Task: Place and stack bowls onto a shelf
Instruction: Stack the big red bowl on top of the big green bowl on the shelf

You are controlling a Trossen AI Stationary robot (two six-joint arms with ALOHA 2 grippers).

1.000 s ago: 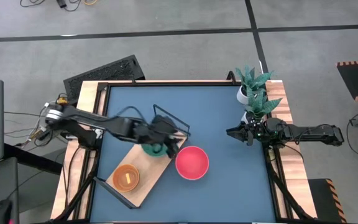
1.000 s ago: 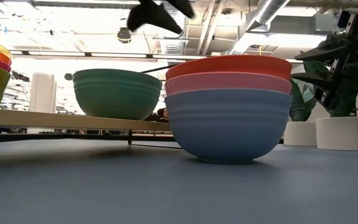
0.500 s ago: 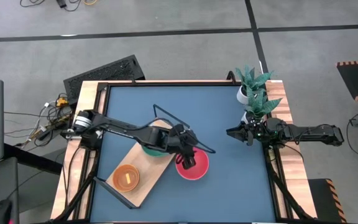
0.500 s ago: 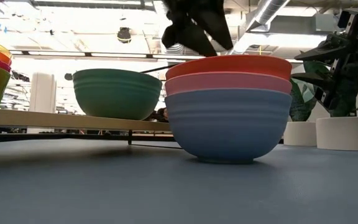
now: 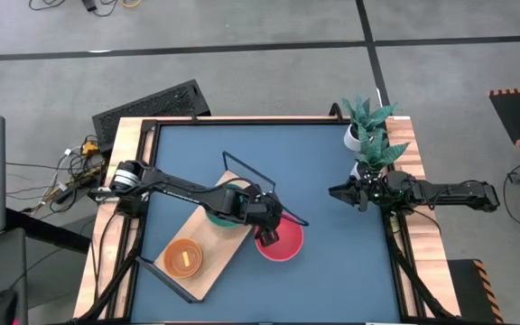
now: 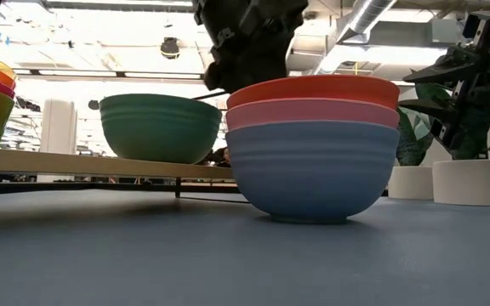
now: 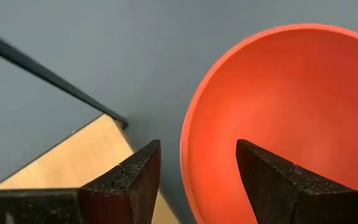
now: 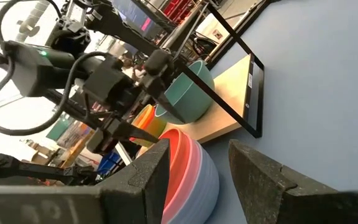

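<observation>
- High view: left end effector point(image 5: 270, 234) over the red bowl's point(image 5: 287, 244) rim, beside the shelf point(image 5: 208, 267); right end effector point(image 5: 337, 192) waits near the plants.
- Low view: red bowl point(image 6: 313, 88) tops pink and pale blue bowls on the table point(image 6: 143, 255).
- Left wrist view: fingers point(image 7: 135, 180) spread, straddling the rim.
- Right wrist view: fingers point(image 8: 148, 174) spread, empty.

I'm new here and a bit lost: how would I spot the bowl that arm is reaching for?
On the blue table, beside the slanted wooden shelf, stands a stack of three bowls. The red bowl is the top one, above a pink bowl and a blue bowl, with the left gripper open over its rim.
</observation>
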